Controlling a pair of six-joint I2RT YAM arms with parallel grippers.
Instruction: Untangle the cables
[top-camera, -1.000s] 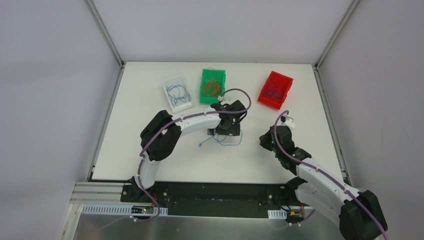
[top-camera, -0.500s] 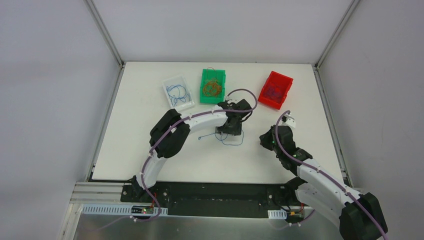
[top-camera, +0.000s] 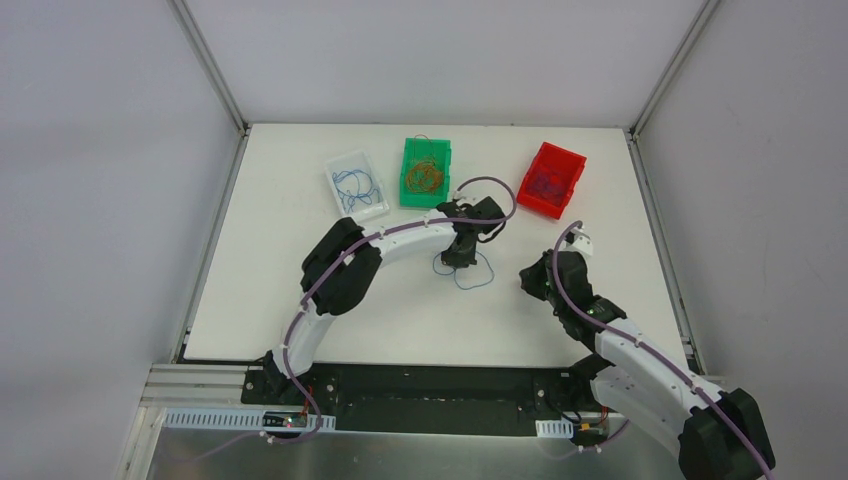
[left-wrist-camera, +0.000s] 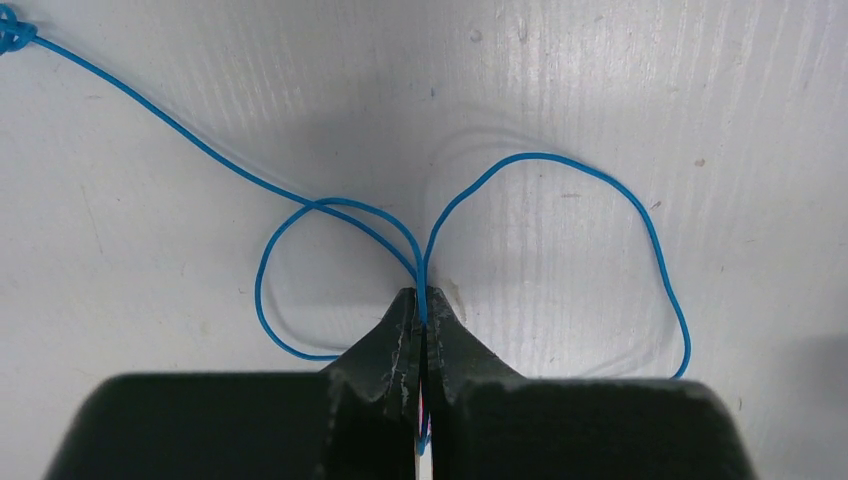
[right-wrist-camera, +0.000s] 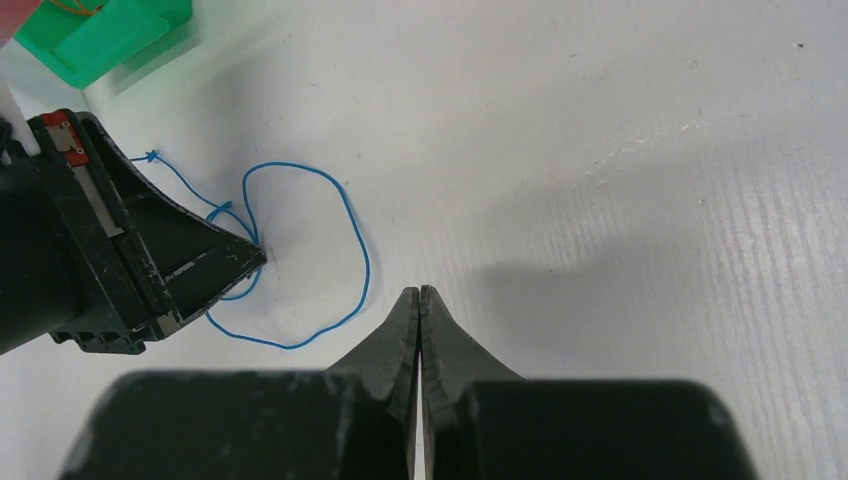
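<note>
A thin blue cable (left-wrist-camera: 560, 165) lies in loops on the white table (top-camera: 300, 290), also visible as the blue cable (top-camera: 478, 278) from above and the blue cable (right-wrist-camera: 345, 220) from the right wrist. My left gripper (left-wrist-camera: 422, 305) is shut on it where two loops meet, tips down on the table; the same left gripper (top-camera: 461, 256) sits mid-table. A small knot (left-wrist-camera: 12, 35) marks the cable's far end. My right gripper (right-wrist-camera: 418, 292) is shut with nothing in it, to the right of the cable, and shows from above as the right gripper (top-camera: 533, 281).
Three bins stand at the back of the table: a clear bin (top-camera: 357, 184) with blue wires, a green bin (top-camera: 426, 172) with orange wires, a red bin (top-camera: 550, 179) with dark wires. Lilac hoses run along both arms.
My left gripper has moved right and slightly back, come down on the blue cable and closed from wide open to shut on it. The cable's loops shifted with it. The right arm is still.
</note>
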